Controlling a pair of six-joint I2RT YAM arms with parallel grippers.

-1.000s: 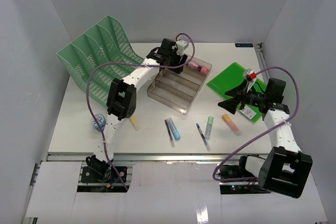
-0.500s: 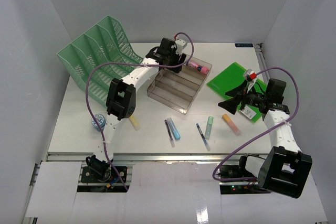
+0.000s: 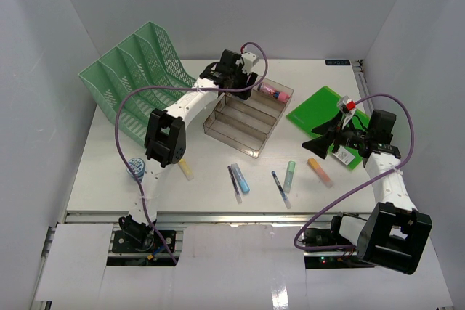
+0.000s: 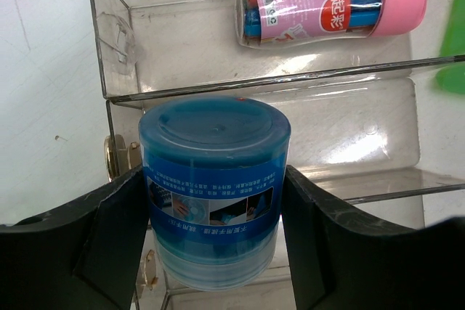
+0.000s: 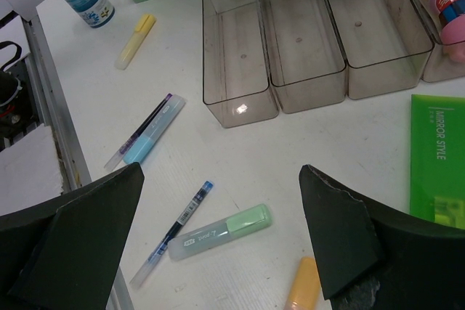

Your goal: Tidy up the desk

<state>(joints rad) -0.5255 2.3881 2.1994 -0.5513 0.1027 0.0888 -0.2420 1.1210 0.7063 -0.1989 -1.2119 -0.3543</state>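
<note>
The desk [image 3: 109, 179] is a white tabletop strewn with pens and highlighters. My left gripper [image 3: 234, 72] hangs over the back end of the clear smoky tiered tray [image 3: 243, 117]. In the left wrist view it [image 4: 213, 205] is shut on a blue jar [image 4: 214, 179], upright with one finger against each side, above the tray's steps [image 4: 363, 143]. My right gripper [image 3: 320, 141] stands open above the desk. In the right wrist view it [image 5: 221, 179] holds nothing, with a green highlighter [image 5: 221, 231], a blue pen [image 5: 171, 232] and an orange highlighter [image 5: 304, 284] lying below it.
A pink-capped tube of pens [image 4: 330, 9] lies in the tray's top step. A mint-green mesh rack [image 3: 134, 85] stands back left, a green notebook [image 3: 323, 110] to the right. A small jar [image 3: 136, 168], a yellow highlighter [image 3: 187, 170], and a light-blue highlighter [image 3: 240, 178] beside a purple pen [image 3: 234, 183] lie near the front.
The left arm has shifted slightly to the left with the blue jar still in its grip. The right arm has barely moved.
</note>
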